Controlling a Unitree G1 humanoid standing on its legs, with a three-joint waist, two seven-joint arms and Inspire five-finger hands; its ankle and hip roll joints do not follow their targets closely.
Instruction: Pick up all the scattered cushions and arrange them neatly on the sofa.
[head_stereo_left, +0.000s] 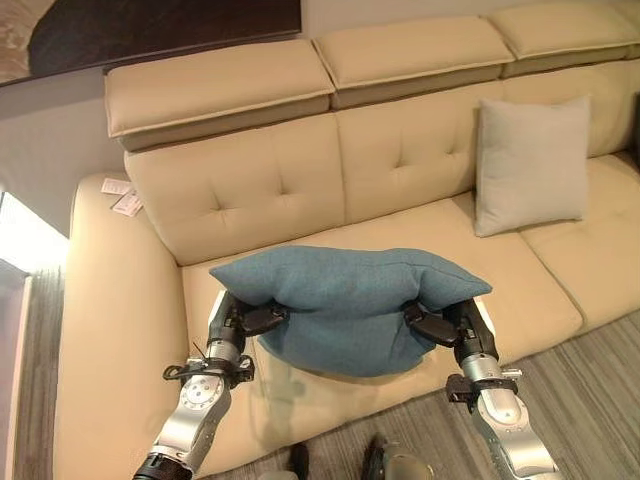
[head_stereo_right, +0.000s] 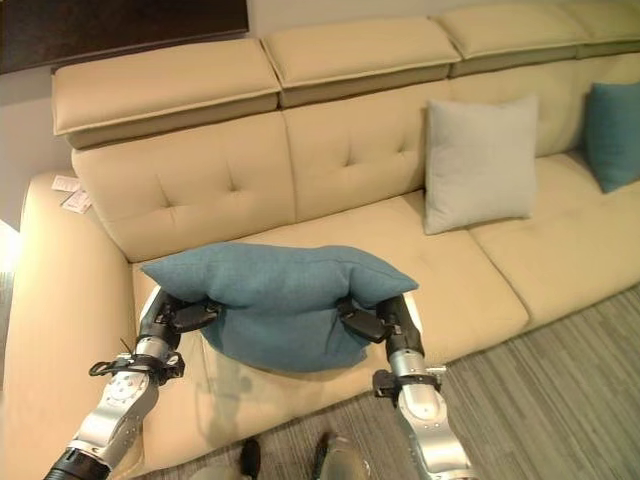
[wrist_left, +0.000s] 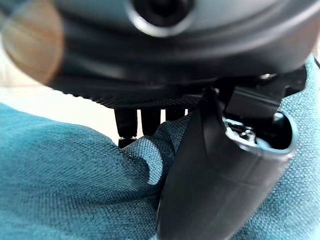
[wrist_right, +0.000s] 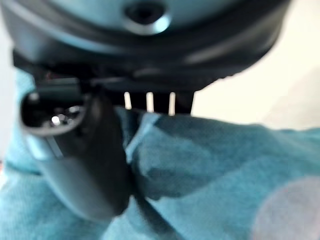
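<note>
Blue cushion (head_stereo_left: 350, 305) is up in the air, carried above the front edge of the sofa (head_stereo_left: 240, 190) near its left-arm end. The left robot hand (head_stereo_left: 248, 320) pinches one end with thumb and fingers curled into the fabric, and the right robot hand (head_stereo_left: 440, 322) does the same at the other. This looks like the carry-and-place step. The long axis runs side to side, parallel to the sofa's backrest, with the broad face tilted up toward the camera and the middle sagging. Next it likely needs a push forward toward the backrest, then standing upright before both grips let go. A grey cushion (head_stereo_left: 530, 165) already leans at the backrest further right, and another blue cushion (head_stereo_right: 612, 135) sits beyond it
</note>
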